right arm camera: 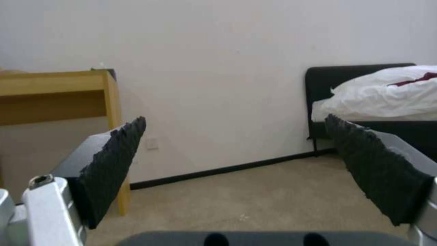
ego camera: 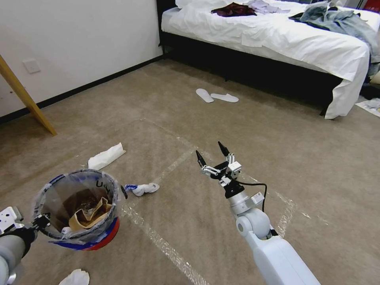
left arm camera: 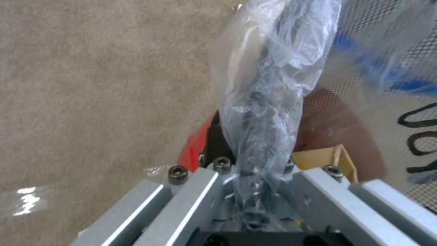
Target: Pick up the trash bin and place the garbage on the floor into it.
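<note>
Nearest, we hold the bin (ego camera: 77,209) off the floor (ego camera: 190,221) in our left pincer (ego camera: 39,222), pinching rim and liner together; a torn brown bag (ego camera: 89,213) lies inside. We judge that thin grip the main risk: the plastic could slip and tip the bin. Our right pincer (ego camera: 212,155) hangs spread and empty above the carpet. We count three white tissues: one (ego camera: 75,277) at our base, one with blue (ego camera: 141,189) beside the bin, one (ego camera: 106,156) beyond. Two slippers (ego camera: 217,96) lie by the bed (ego camera: 277,35).
</note>
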Robot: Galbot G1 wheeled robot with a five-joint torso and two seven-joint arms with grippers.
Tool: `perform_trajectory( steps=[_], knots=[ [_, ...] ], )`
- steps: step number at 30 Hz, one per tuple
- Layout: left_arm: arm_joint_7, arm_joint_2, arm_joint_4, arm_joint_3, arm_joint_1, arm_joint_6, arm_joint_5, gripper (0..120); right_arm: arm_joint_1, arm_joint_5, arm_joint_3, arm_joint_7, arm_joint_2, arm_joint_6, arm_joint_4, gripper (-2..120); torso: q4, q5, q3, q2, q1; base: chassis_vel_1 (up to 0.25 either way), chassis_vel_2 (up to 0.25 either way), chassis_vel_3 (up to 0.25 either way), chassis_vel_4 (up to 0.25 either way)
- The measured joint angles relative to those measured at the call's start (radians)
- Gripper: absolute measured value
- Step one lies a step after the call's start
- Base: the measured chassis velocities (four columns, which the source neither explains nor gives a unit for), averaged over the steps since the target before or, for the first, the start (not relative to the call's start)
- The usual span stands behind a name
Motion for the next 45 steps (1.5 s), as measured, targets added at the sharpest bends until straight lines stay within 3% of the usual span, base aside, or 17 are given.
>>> perform_trajectory(
  steps=[6, 19, 40, 45],
  knots=[
    [-0.008, 0.009, -0.002, -0.024, 0.01, 0.01, -0.02, 0, 0.004, 0.0, 0.002, -0.003, 0.001, 0.003, -0.006, 100, 0.0001, -0.0001, 0.0, 0.0, 0.0, -0.103, 0.107, 0.106, -0.107],
    [-0.02, 0.009, -0.003, -0.026, 0.006, 0.018, -0.032, 0, 0.007, 0.0, -0.005, -0.011, 0.003, 0.005, -0.015, 100, 0.0, -0.0002, 0.0, 0.0, 0.0, -0.119, 0.113, 0.121, -0.11],
    [-0.032, 0.01, 0.014, 0.004, -0.024, 0.016, -0.027, 0, 0.036, -0.033, -0.044, 0.008, -0.001, 0.047, -0.071, 100, -0.0001, 0.0, 0.0, 0.0, 0.0, -0.13, 0.125, 0.133, -0.13],
    [-0.028, 0.014, 0.018, 0.002, -0.026, 0.017, -0.024, 0, 0.067, -0.049, -0.084, 0.034, -0.037, 0.048, -0.09, 100, -0.0001, 0.0, 0.0, 0.0, 0.0, 0.0, 0.0, 0.0, 0.0]
  ],
)
